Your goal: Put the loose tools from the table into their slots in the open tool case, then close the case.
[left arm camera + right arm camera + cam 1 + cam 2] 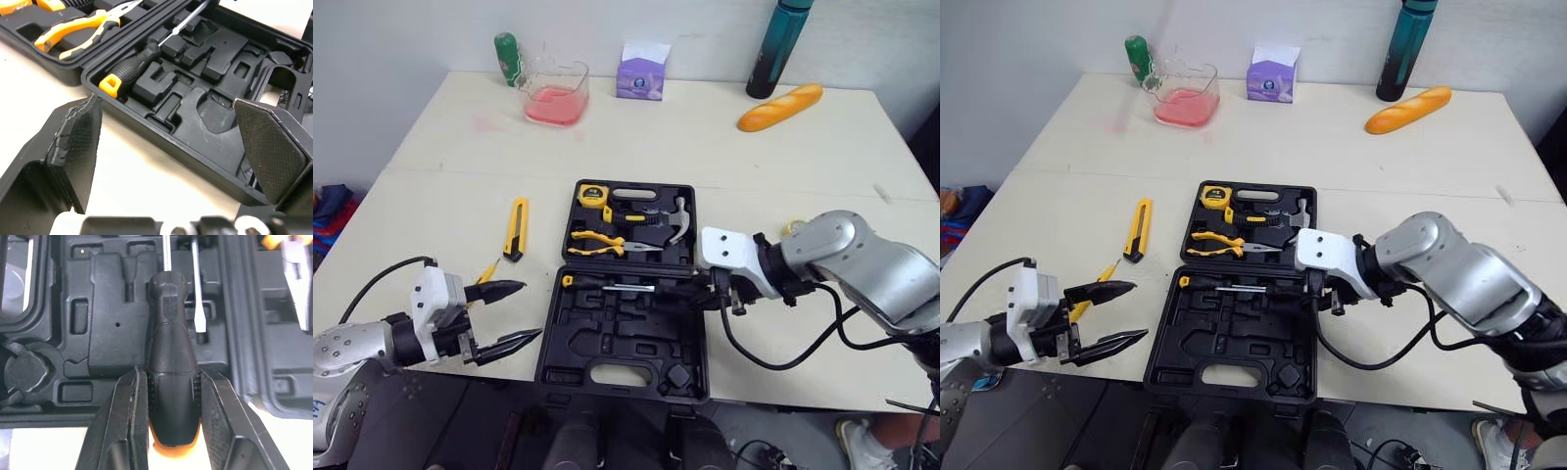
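Currently right pincer [171, 382] grips a screwdriver [168, 308] over the tool case [548, 343]; left pincer [530, 311] open. Next: seat it in its slot.

The tool case [625, 367] was matt black moulded plastic. The screwdriver [172, 362] had a ribbed, matt black plastic handle and a bright metal shaft. The hammer [679, 217] had a polished metal head. The left hand [530, 311] had rough, grained black pads [266, 147]. The tabletop [724, 147] looked smooth and matt.

Black plastic tool case [625, 367]: laid open, flat.
Yellow utility knife [515, 228]: left loose beside it.
Black-handled screwdriver [172, 333]: gripped over its near half.
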Available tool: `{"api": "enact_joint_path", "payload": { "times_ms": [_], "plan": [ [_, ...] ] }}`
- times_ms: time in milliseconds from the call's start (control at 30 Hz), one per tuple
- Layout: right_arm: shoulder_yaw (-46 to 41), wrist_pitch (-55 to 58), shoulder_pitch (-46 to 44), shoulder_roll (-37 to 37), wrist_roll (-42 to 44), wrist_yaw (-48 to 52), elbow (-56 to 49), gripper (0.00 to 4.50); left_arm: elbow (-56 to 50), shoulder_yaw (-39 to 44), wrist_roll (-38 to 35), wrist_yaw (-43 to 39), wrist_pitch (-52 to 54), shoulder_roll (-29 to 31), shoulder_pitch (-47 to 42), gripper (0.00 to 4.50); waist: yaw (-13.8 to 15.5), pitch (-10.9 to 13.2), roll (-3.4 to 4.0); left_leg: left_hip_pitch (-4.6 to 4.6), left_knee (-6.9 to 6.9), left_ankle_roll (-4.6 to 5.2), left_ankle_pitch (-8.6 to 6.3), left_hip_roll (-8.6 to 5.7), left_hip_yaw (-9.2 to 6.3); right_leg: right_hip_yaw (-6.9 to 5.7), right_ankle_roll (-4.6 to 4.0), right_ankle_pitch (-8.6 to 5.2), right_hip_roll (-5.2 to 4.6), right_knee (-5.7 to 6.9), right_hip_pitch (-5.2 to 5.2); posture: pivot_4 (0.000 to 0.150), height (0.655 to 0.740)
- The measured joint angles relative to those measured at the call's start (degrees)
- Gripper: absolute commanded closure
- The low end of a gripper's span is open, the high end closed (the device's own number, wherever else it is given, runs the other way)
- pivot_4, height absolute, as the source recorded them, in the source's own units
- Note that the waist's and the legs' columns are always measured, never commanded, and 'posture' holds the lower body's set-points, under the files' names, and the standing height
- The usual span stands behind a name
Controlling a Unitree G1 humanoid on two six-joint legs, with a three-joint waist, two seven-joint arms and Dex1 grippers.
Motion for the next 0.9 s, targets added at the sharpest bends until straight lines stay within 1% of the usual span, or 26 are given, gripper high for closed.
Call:
{"api": "enact_joint_path", "payload": {
  "times_ms": [267,567,900],
  "plan": [
    [4.6,1.1,-3.3,5.1,-5.0,0.5,0.0,3.53,-0.8,1.2,0.0,1.3,-0.1,-0.1,1.9,0.0,-1.0,0.0,0.0,0.01,0.0,-0.01,0.0,0.03,0.0,0.01,-0.02,-0.01,0.02,0.05,-0.02,0.15,0.74],
    [8.7,0.9,-5.2,8.5,-10.2,1.1,2.4,3.53,-1.0,1.4,0.0,1.4,-0.6,-0.2,3.1,0.0,-1.4,0.0,-0.01,0.01,0.01,-0.01,0.0,0.02,0.01,0.01,-0.03,-0.01,0.02,0.07,-0.02,0.15,0.74],
    [9.0,2.3,-5.2,10.0,-13.0,1.6,3.6,3.53,-1.0,1.4,0.2,1.8,-1.5,-0.3,4.2,0.0,-1.4,0.0,-0.01,0.01,0.02,-0.01,0.0,0.02,0.01,0.01,-0.03,-0.01,0.02,0.09,-0.03,0.15,0.74]
  ]
}}
